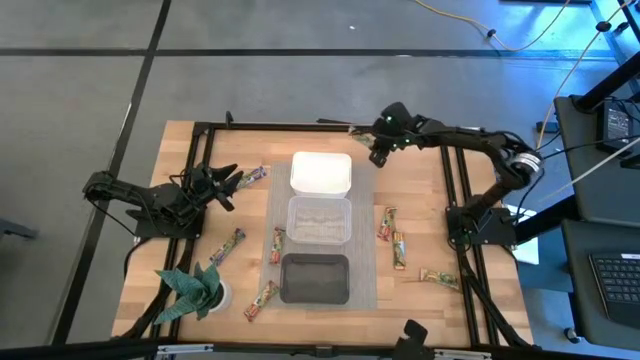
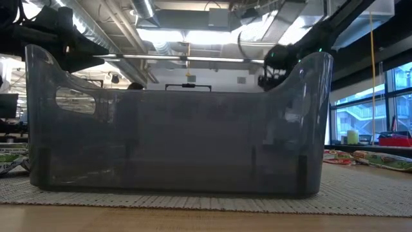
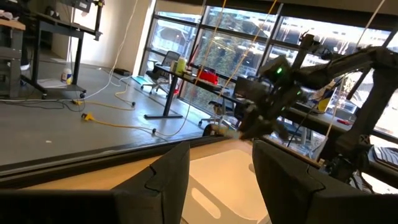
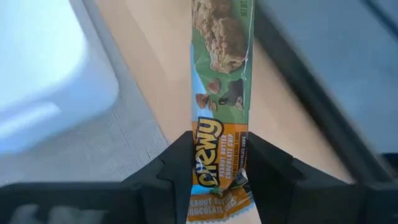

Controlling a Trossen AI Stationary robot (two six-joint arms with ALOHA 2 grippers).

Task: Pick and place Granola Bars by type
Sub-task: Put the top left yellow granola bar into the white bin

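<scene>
Granola bar [image 4: 219, 112] in a green wrapper hangs pinched between the right gripper's [image 4: 219, 180] fingers, above the surface beside the white tub [image 1: 321, 172]. Left gripper [image 1: 222, 183] hovers near the surface's left edge, fingers apart.

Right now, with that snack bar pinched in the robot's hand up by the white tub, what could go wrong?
The right hand pinches only one end of the green granola bar, so most of it hangs free and might slip or swing.

It is beside the white tub, not over it; letting go here would likely drop the bar on the table.

The left hand waits open across the table.
</scene>
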